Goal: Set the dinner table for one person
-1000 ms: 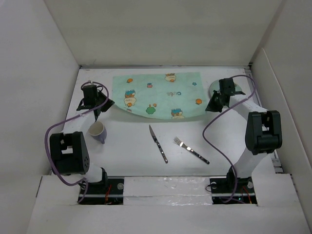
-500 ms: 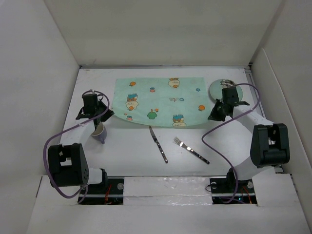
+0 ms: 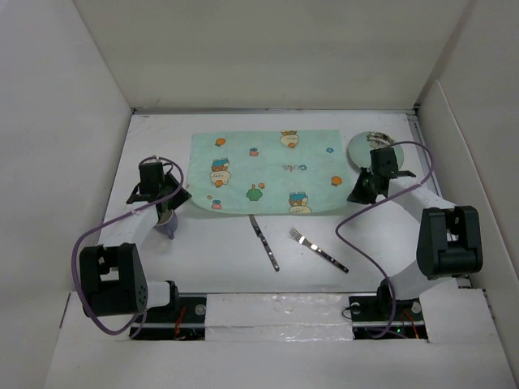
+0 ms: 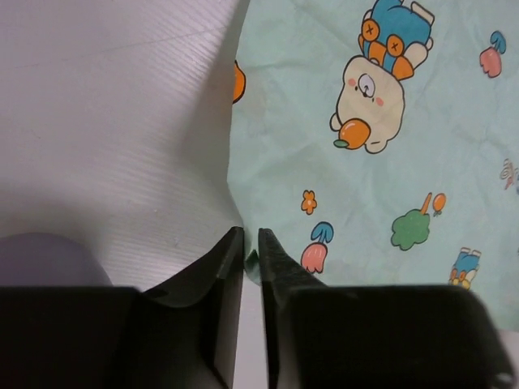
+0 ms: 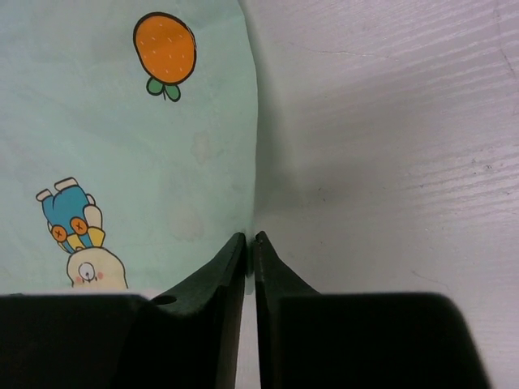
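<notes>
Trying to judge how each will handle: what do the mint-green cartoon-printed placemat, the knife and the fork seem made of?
The mint-green cartoon-printed placemat looks like thin cloth, matte: faint creases and a soft wavy edge show. The slim silvery knife and fork look like metal, probably steel: blade and tines glint; the darker handles I cannot tell.

placemat point(image 3: 263, 172) thin creased cloth, matt; dinner table point(image 3: 219, 243) matt white, faintly ribbed; fork point(image 3: 319, 251) shiny metal.
</notes>
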`<move>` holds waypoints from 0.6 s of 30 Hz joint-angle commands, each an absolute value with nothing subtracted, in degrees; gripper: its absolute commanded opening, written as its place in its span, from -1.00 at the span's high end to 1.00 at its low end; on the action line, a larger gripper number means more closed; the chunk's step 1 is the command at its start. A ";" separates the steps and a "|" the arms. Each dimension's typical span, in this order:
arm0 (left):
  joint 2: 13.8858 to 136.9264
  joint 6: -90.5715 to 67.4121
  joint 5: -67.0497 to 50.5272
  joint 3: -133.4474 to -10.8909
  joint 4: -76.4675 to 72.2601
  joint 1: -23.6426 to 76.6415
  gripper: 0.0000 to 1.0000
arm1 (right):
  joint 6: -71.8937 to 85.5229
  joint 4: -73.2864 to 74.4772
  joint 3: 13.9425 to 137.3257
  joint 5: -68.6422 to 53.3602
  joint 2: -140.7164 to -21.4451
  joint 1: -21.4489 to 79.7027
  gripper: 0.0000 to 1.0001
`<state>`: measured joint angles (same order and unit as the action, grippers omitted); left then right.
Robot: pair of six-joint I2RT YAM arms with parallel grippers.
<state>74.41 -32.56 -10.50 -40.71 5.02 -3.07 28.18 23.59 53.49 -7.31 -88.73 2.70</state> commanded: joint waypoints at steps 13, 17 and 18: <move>73.21 -30.77 -14.50 -53.42 5.62 1.12 0.34 | 32.77 21.82 63.98 -8.09 -86.04 -5.61 -0.10; 75.31 -29.97 -15.30 -60.10 4.48 8.33 0.64 | 41.19 16.45 64.95 -8.26 -91.74 -13.61 -0.11; 75.93 -29.45 -14.77 -63.08 4.74 10.09 0.70 | 42.44 15.74 65.21 -8.78 -93.06 -16.32 -0.11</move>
